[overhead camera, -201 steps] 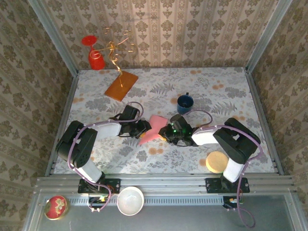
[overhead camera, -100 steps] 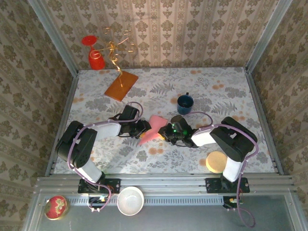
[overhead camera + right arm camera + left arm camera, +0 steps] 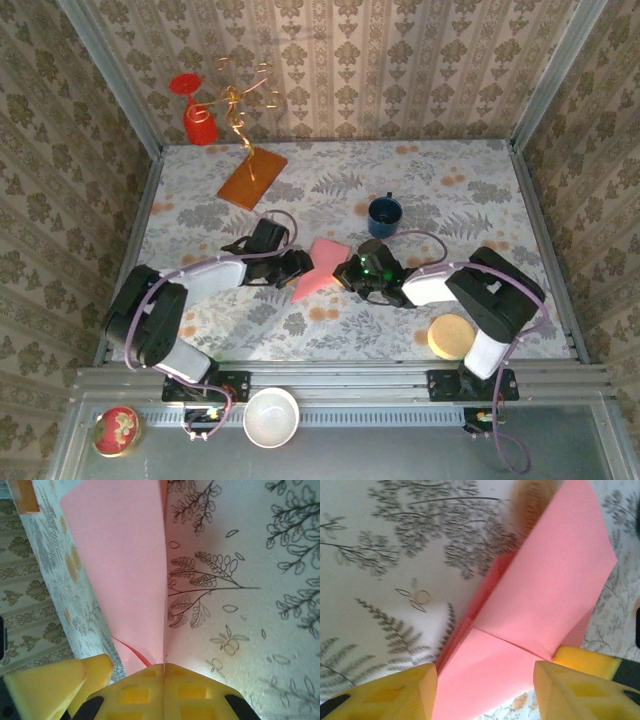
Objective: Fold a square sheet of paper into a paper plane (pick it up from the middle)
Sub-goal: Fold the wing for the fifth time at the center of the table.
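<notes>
We pinch the folded pink sheet at mid-counter

Our right end effector (image 3: 164, 669) has its fingers pressed together on an edge of the sheet of paper (image 3: 120, 560), which stretches ahead of it. Our left end effector (image 3: 485, 674) stands apart, with the creased sheet between its fingers, over the counter (image 3: 380, 605).

Matt, smooth pink sheet of paper (image 3: 545, 590), crisply creased; matt yellow moulded-plastic fingers (image 3: 385, 695) on my left gripper (image 3: 485, 672); smooth printed tablecloth (image 3: 370, 580).

The right pincer (image 3: 164, 667) pinches the pink sheet of paper (image 3: 120, 555).
</notes>
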You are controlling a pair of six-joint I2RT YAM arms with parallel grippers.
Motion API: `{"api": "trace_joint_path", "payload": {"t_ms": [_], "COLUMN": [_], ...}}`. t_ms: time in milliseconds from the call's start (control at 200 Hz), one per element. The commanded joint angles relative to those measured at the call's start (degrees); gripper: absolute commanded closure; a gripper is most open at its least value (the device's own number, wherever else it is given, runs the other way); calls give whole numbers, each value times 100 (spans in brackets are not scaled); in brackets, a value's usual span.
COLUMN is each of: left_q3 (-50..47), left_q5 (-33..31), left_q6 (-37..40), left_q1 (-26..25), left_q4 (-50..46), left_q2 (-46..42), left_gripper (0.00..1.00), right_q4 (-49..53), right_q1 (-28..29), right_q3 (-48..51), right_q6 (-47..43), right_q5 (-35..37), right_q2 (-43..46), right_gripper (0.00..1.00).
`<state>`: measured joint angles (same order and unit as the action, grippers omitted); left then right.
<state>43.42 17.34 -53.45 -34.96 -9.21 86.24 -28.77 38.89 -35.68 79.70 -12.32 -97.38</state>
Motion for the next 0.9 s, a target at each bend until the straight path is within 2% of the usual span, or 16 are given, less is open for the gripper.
{"api": "trace_joint_path", "payload": {"t_ms": [0,205,500,890], "left_q3": [321,483,163,-502], "left_q5": [-588,-1220,-1596,-1602], "left_q6": [1205,2617,4364,5733], "left_q1": [-369,-1015,-1644,-1855], "left_q4": [-446,-428,690,1967], "left_q2": [-283,-359,-198,36], "left_gripper": [43,38,38,48], "right_q4": [404,802,1029,1360], "right_q1": [-115,-317,-597,-828], "right_q3": [84,175,141,18], "right_q6": [-218,-133,180,336], "right_q5": [313,193,-205,-510], "right_q2": [466,889,989,1199], "right_gripper": [94,94,95,94]}}
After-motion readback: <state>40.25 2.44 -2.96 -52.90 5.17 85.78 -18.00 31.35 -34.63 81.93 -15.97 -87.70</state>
